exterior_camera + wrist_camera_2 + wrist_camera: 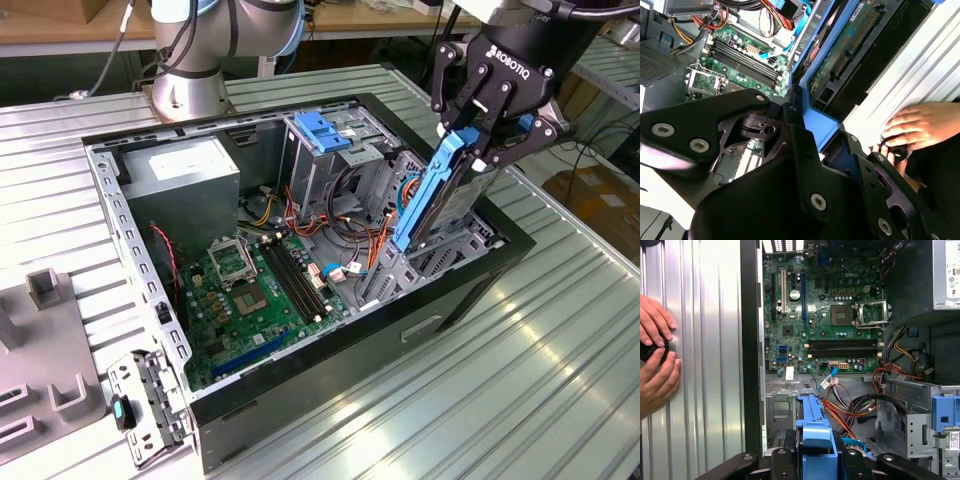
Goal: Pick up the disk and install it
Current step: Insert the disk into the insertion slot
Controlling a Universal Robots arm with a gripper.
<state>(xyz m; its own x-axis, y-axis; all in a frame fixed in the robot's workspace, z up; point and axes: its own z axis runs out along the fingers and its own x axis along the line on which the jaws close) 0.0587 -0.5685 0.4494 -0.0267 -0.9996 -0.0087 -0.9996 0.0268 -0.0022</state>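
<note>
An open desktop computer case (330, 400) lies on its side on a ribbed metal table (560, 380). A black two-fingered gripper (470, 150) hangs above one corner of the case. Its fingers are clamped on the upper end of the disk (425, 200), a hard drive with blue plastic side rails.

The disk stands on edge, tilted, and slopes down from the fingers into the case. Its lower end sits among the metal drive-bay frames directly below the gripper. Whether it rests on anything there cannot be told.

In the second wrist view, the drive's green circuit-board face (840, 55) and one blue rail run away from the black gripper body. In the first wrist view, the blue rail end (815, 440) sits pinched between the two fingers.

Inside the case, lower than the gripper and further in, lies the green motherboard (250, 290). Orange, red and black cables run between it and the drive bay. Beyond the motherboard, at the far corner from the gripper, sits a grey power supply box (185, 170). A bare blue bracket (322, 130) sits in a drive cage beside the gripper.

Outside the case wall nearest the gripper, a person's hands (655, 365) rest on the table around a small dark round object.
</note>
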